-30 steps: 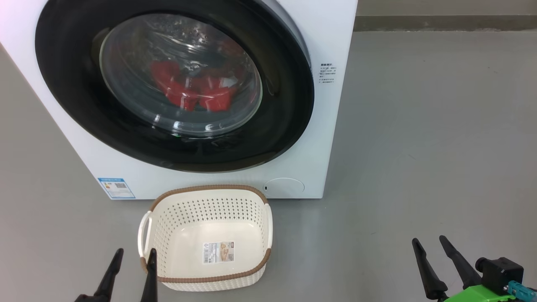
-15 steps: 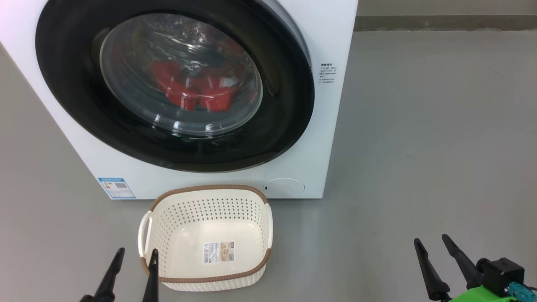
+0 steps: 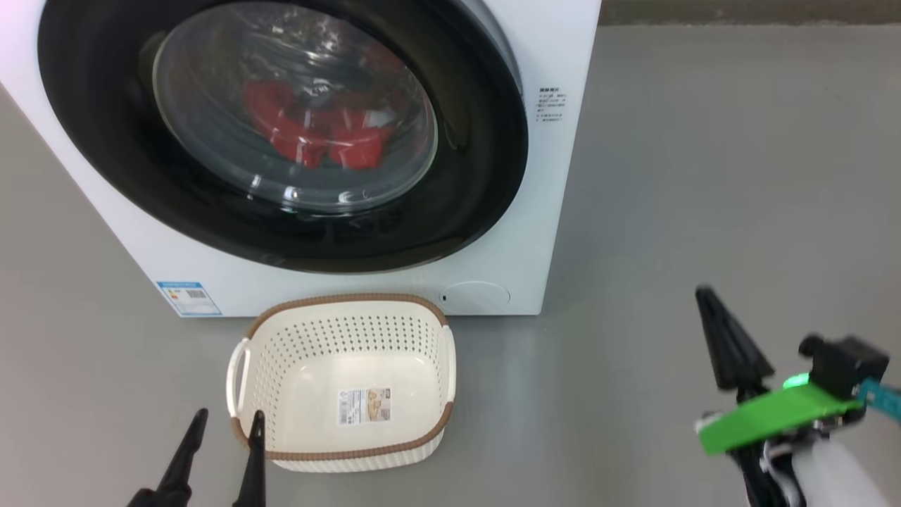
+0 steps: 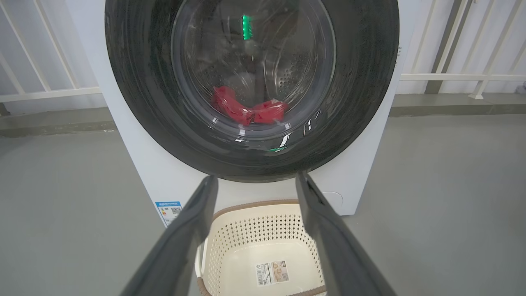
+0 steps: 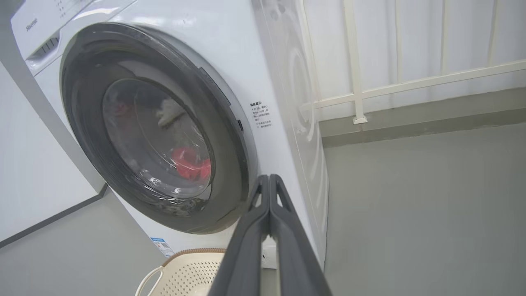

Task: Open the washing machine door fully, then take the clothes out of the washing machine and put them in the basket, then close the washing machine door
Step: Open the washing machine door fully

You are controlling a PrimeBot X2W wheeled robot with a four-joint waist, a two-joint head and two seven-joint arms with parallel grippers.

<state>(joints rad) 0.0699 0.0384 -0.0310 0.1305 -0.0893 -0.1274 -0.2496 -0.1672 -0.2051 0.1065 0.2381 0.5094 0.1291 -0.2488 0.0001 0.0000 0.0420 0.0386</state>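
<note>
Head view: the washing machine door (image 3: 486, 141) is shut, clothes (image 3: 310, 137) seen through it, basket (image 3: 345, 304) on the floor in front. Left wrist: left claw (image 4: 257, 177) released. Right wrist: right claw (image 5: 269, 177) clenched, empty; the door's right edge should be hooked.

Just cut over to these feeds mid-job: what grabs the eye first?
The large round glossy black-rimmed glass door of the white front-loading washing machine looks shut, with bright red clothes heaped behind it. An empty cream perforated plastic basket with a brown rim sits on the grey floor just before it. The right pincer is shut, at the head view's lower right.
</note>
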